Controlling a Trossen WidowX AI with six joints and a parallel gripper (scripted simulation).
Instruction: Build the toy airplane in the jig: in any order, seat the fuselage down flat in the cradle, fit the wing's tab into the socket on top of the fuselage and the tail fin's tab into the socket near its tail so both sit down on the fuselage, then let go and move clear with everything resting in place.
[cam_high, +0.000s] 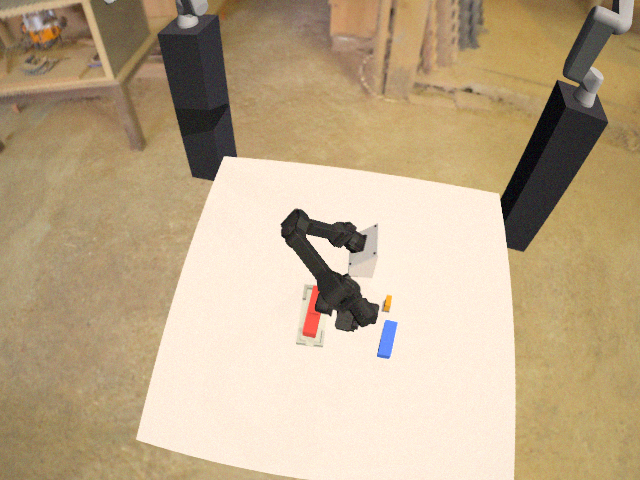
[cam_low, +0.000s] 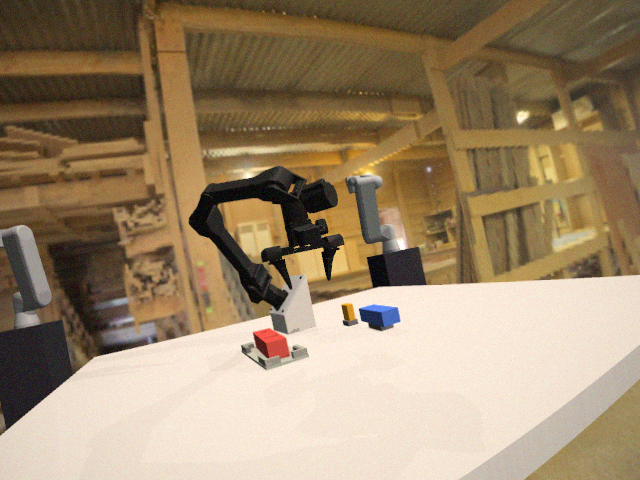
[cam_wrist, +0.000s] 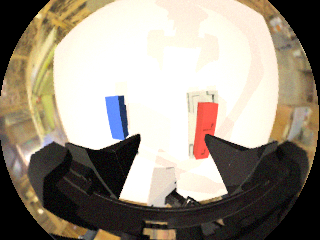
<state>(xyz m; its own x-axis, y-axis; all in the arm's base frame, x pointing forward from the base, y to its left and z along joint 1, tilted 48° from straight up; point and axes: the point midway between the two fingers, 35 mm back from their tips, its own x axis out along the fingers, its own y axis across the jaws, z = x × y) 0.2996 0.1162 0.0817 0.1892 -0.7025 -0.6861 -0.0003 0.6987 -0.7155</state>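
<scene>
The red fuselage (cam_high: 311, 326) (cam_low: 271, 343) (cam_wrist: 205, 125) lies lengthwise in the pale grey cradle (cam_high: 303, 316) (cam_low: 299, 353) (cam_wrist: 192, 120) and looks flat. Its top sockets show in the wrist view, with nothing in them. The blue wing (cam_high: 387, 339) (cam_low: 379, 315) (cam_wrist: 116, 117) stands raised on a small dark piece beneath it, apart from the cradle. The orange tail fin (cam_high: 388, 302) (cam_low: 348, 312) stands on a dark foot near the wing; the wrist view hides it behind a finger. My gripper (cam_low: 310, 283) (cam_wrist: 174, 138) is wide open and empty, high above the table between the fuselage and the wing.
The light grey block (cam_high: 364, 260) (cam_low: 297, 314) (cam_wrist: 162, 185) under my arm's base stands behind the parts. Two grey arms on dark pedestals (cam_high: 199, 77) (cam_high: 553, 160) stand beyond the white table (cam_high: 248, 392) (cam_low: 361, 413).
</scene>
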